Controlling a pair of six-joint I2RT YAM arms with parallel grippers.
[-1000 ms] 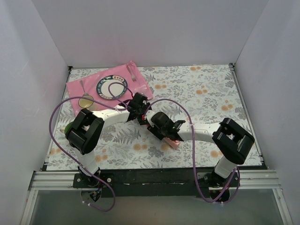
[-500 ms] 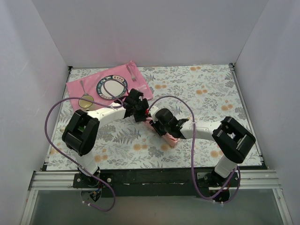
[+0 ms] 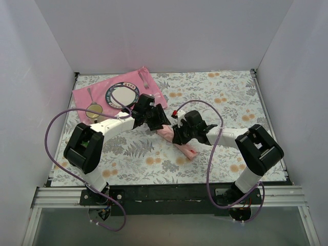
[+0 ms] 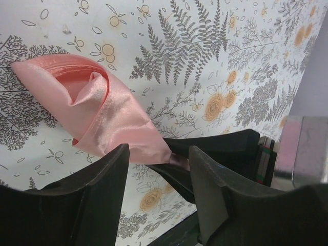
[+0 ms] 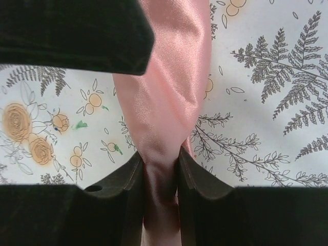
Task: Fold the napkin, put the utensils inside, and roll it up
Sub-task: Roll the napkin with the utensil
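The pale salmon-pink napkin point(image 3: 183, 148) lies bunched into a loose roll on the floral tablecloth, mid-table. My right gripper point(image 3: 178, 135) is shut on the middle of it; in the right wrist view point(image 5: 160, 156) the cloth point(image 5: 169, 87) is pinched between both fingers. My left gripper point(image 3: 157, 119) is open and empty just beyond the napkin's far end; in the left wrist view point(image 4: 158, 151) its fingers straddle the napkin point(image 4: 97, 110) without touching it. A spoon point(image 3: 90, 94) and a fork point(image 3: 143, 80) lie on the hot-pink mat point(image 3: 154, 92) at the back left.
A round plate point(image 3: 122, 95) sits on the mat, with a small gold-coloured bowl point(image 3: 94, 111) by its near corner. White walls close in the table on three sides. Purple cables loop over both arms.
The left gripper has moved slightly up-table. The right gripper has closed on the napkin; the left gripper has risen above the napkin's far end.
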